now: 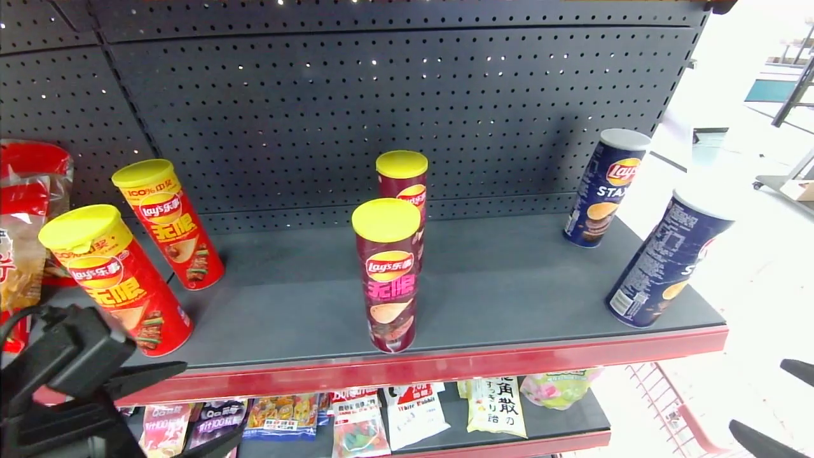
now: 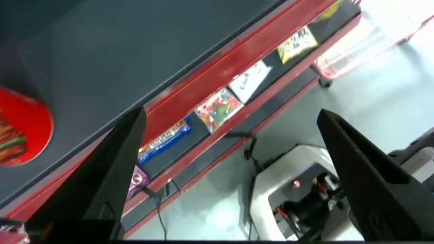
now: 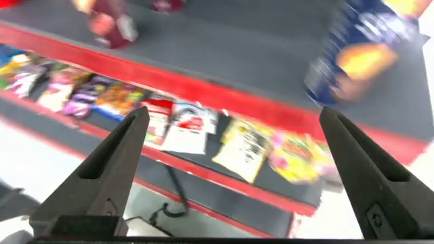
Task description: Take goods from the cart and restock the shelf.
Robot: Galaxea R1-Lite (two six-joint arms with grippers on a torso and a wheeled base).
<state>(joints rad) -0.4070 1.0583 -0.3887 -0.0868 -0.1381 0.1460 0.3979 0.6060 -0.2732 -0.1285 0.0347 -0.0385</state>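
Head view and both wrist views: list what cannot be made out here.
- Cart, head view: cut off by the picture's edge; contents unseen.
- Rear maroon can, head view: lower part hidden by front maroon can.
- Blue can, right wrist view: blurred.
- Red can, left wrist view: cut by the edge.

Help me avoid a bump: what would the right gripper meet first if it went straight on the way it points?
Probably the snack bags on the lower shelf, framed by the open right gripper, though the red shelf edge above lies close; depth is unclear.

Head view down onto shelf (image 1: 509, 299); 2 wrist views share its red lip (image 2: 203, 78).
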